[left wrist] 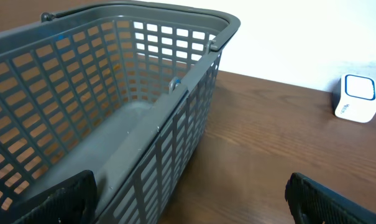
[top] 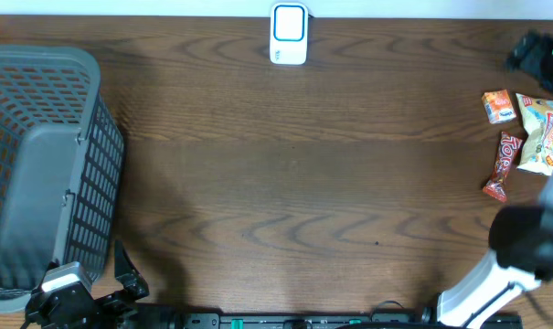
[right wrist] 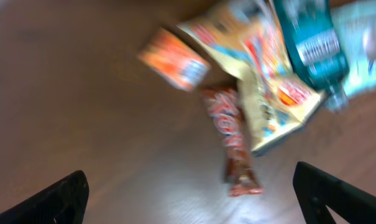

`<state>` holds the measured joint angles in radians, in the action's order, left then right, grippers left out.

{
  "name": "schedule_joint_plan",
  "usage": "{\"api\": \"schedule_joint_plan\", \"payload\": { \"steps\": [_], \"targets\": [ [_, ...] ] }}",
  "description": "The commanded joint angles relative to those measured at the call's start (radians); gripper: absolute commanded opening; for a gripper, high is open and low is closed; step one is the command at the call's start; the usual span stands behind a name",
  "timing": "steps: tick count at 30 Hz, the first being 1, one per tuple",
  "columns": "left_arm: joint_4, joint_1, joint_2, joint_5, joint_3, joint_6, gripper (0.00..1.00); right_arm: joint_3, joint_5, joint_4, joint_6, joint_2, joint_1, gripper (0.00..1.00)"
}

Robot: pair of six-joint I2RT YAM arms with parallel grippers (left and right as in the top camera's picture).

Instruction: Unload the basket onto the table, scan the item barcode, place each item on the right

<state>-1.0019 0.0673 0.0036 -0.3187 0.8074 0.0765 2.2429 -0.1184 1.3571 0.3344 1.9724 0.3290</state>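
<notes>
Several snack packs lie at the table's right edge: an orange packet (top: 498,106) (right wrist: 174,60), a red candy bar (top: 502,165) (right wrist: 232,137) and a yellow bag (top: 541,133) (right wrist: 262,68). The blurred right wrist view adds a teal packet (right wrist: 309,43). A white scanner with a blue frame (top: 289,34) (left wrist: 355,98) stands at the far edge. My right gripper (right wrist: 189,186) hangs open high above the table, nothing between its fingers. My left gripper (left wrist: 191,186) is open and empty beside the basket.
A grey plastic basket (top: 84,164) (left wrist: 175,87) fills the left side, with nothing seen inside. My right gripper is at the far right corner. My right arm (top: 532,242) comes in from the lower right.
</notes>
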Motion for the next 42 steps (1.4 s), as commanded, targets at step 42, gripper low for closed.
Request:
{"api": "schedule_joint_plan", "payload": {
  "steps": [42],
  "targets": [
    [-0.097,-0.003,0.000,-0.022,-0.072,0.071,0.98,0.006,0.105,0.140,0.014,-0.424,-0.760,0.99]
  ]
}}
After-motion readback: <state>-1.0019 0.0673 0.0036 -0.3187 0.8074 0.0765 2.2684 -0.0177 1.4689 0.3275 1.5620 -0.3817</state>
